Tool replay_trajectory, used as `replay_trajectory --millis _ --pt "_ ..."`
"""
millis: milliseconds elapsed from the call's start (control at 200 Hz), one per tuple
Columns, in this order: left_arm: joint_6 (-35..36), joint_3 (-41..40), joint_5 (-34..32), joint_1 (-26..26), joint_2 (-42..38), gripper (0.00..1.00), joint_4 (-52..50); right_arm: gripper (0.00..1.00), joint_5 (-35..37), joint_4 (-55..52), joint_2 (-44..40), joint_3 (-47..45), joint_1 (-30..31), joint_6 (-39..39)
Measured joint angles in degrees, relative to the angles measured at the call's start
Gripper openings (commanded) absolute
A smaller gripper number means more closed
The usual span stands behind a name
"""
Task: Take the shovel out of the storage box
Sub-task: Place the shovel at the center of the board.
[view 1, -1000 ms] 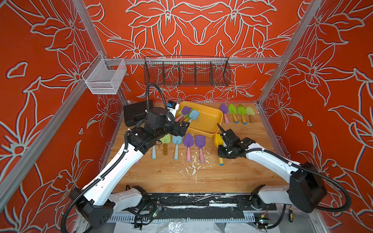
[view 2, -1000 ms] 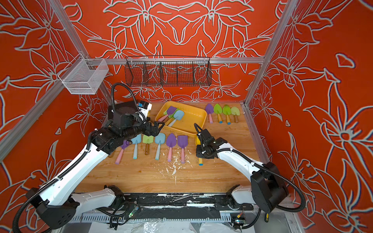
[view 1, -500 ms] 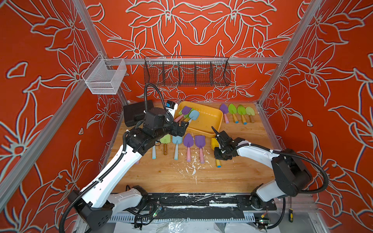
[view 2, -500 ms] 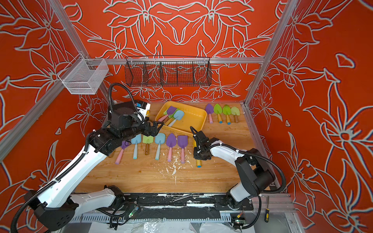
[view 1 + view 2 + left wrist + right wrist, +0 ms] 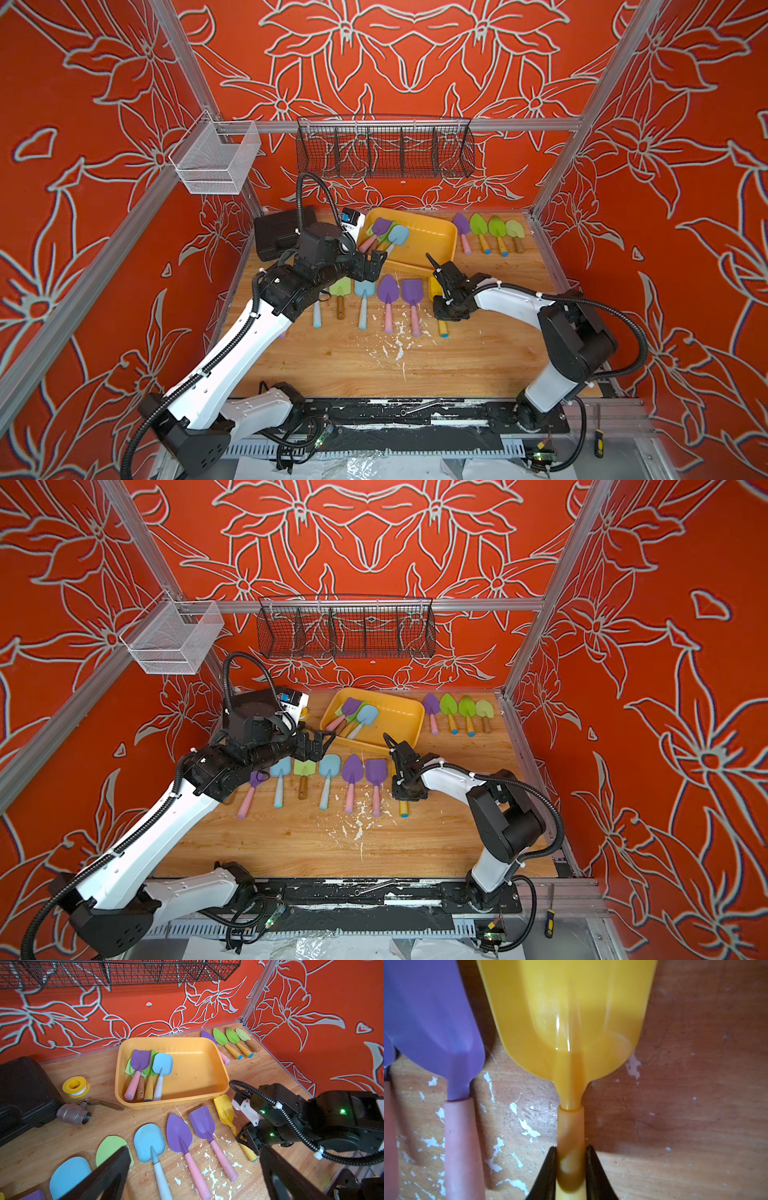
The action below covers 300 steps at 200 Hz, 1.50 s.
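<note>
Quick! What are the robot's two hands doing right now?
Left gripper: open, holding nothing.
Right gripper: closed on the yellow shovel handle.

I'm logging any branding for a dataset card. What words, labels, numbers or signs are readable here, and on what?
None reads with certainty.
White unit on the left arm's wrist: dark print beside a blue patch, too blurred.
Pink handle in the storage box: round embossed mark, unreadable.
Metal valve: raised marks, too small.
</note>
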Motion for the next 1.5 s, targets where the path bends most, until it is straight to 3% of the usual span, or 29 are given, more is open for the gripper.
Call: replay_trajectory --millis 355,525,706,1021,1151,1246,1391,1501 --pt "0.20 -0.68 -0.24 0.00 -0.02 0.97 -0.02 0.00 0.15 -1.03 1.03 1.18 0.00 -0.42" --pt "0.20 -0.68 -0.31 0.00 -0.02 0.97 0.00 0.31 0.20 -1.27 1.73 1.99 0.00 0.22" --pt "0.17 -0.68 -0.28 0.00 -0.02 0.97 0.00 0.40 0.44 -1.14 2.58 2.12 0.00 0.79" --pt "0.15 -0.68 -0.17 0.00 -0.02 0.97 0.02 0.45 1.09 -3.17 1.86 2.29 0.00 1.44" --pt "-0.74 -0.13 -0.17 0.00 0.42 0.97 -0.72 0.62 1.16 -5.57 -1.03 3.08 0.00 2.29" --pt "-1.84 4.52 0.28 0.02 4.13 0.97 -4.33 0.73 1.49 -7.58 -4.59 5.20 0.00 2.14" --pt "-4.13 17.55 -0.52 0.39 16.06 0.99 -12.15 0.89 2.23 -9.90 -10.67 10.05 0.00 0.61" --pt "-4.61 27.58 -1.44 1.18 26.84 0.99 -19.08 0.94 2.93 -11.47 -13.79 14.47 -0.11 -1.75"
